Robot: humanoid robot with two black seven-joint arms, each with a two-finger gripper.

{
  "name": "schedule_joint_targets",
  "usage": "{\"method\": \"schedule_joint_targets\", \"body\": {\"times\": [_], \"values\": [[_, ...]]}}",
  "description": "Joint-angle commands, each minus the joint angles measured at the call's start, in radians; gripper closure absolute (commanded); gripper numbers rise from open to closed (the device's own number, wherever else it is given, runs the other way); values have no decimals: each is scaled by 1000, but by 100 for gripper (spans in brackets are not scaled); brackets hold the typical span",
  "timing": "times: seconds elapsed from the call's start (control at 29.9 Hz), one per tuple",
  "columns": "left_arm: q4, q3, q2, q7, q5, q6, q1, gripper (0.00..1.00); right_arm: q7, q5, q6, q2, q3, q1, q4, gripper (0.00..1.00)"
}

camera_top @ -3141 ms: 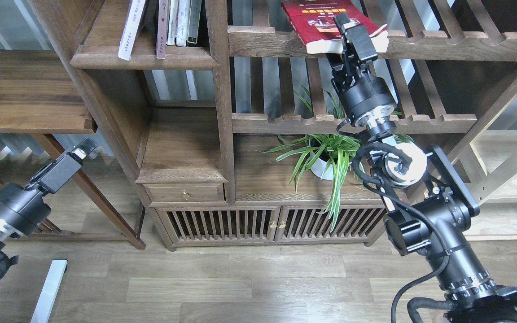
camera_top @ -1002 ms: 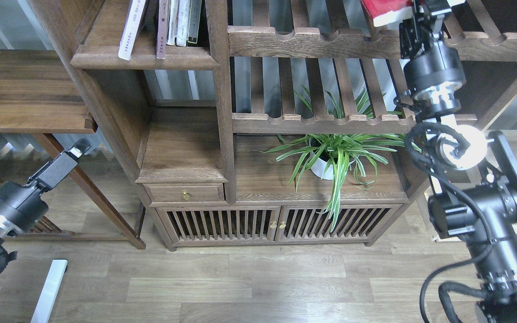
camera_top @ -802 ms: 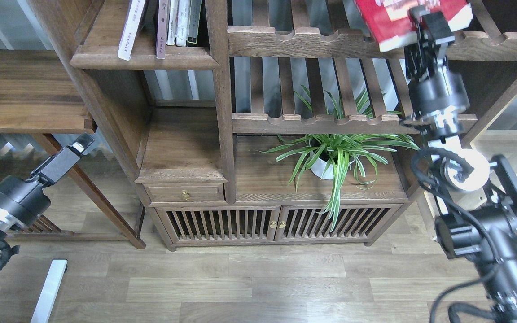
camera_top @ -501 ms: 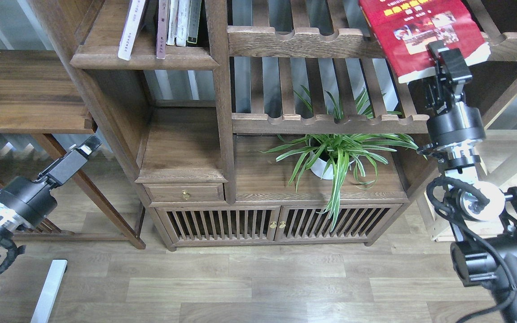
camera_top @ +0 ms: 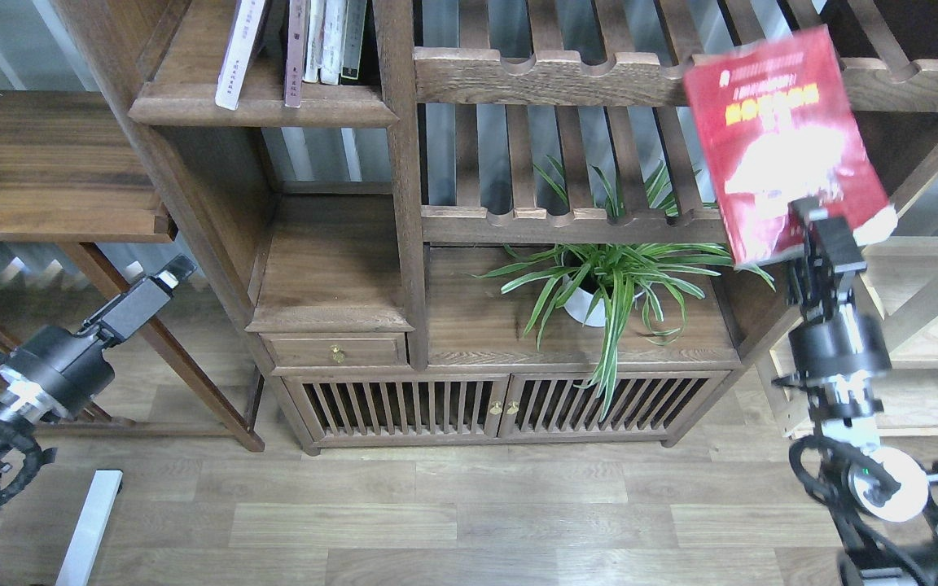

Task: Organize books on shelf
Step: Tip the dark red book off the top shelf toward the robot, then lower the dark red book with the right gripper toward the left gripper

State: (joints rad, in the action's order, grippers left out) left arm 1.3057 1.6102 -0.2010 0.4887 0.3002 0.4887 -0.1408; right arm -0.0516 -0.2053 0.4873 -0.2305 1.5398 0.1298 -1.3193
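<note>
A bright red book (camera_top: 786,138) with a yellow title hangs in the air at the right, cover facing me and blurred, in front of the slatted racks. My right gripper (camera_top: 823,232) is shut on its lower edge from below. The shelf (camera_top: 261,110), a solid dark-brown board with a thick rounded front edge, is at the upper left and carries several thin upright books (camera_top: 306,41). My left gripper (camera_top: 166,278) hovers low at the left, far from the shelf, and its fingers cannot be told apart.
A second solid board (camera_top: 330,281) sits bare below the shelf, above a small drawer (camera_top: 335,352). Slatted racks (camera_top: 550,77) fill the middle bay. A potted spider plant (camera_top: 607,281) stands on the cabinet top. A dark side table (camera_top: 46,163) is at the left.
My right arm has drawn back and dropped, carrying the red book off the top slatted rack, down and to the right. My left gripper has shifted slightly to the right.
</note>
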Motion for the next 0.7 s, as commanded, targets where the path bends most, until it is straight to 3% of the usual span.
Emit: {"method": "schedule_joint_targets", "body": {"times": [0.0, 0.23, 0.67], "values": [[0, -32, 9, 0, -12, 0, 6, 1, 6, 3, 1, 3, -7, 34, -3, 95], [4, -82, 104, 0, -102, 0, 9, 1, 7, 6, 1, 11, -46, 51, -5, 95], [14, -274, 106, 0, -395, 0, 41, 1, 12, 15, 1, 77, -188, 36, -8, 95]]}}
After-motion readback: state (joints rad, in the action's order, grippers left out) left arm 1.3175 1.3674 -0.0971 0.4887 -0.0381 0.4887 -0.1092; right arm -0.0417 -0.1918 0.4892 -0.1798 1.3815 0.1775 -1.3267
